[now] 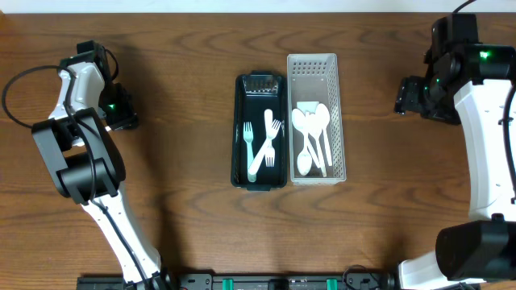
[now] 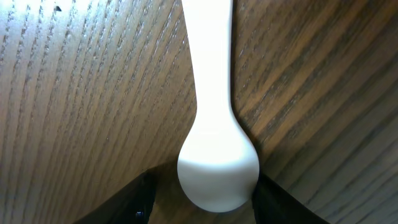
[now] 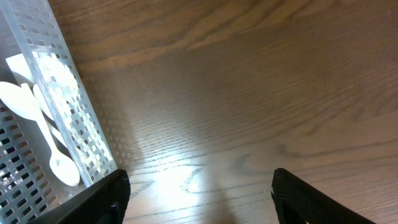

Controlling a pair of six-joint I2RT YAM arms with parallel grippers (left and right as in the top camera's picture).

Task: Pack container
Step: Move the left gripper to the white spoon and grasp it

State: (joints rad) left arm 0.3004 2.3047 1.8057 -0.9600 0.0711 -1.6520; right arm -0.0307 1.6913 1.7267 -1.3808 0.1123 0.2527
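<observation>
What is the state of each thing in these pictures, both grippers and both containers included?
left gripper: part open around a white spoon, above the bare table.
right gripper: open, empty.
dark tray: uncovered, forks lying inside.
white basket: uncovered, spoons lying inside.

Tray (image 1: 239,121): dark green, oblong, placed at surface centre; pale forks (image 1: 268,141) laid lengthwise inside, two with tines toward 12 o'clock, one toward 6 o'clock.
Basket (image 1: 339,121): white, perforated, set just beside the tray at its 3 o'clock; white spoons (image 1: 313,133) piled inside.
Single spoon (image 2: 214,155): white, bowl between open fingers (image 2: 134,205).
</observation>
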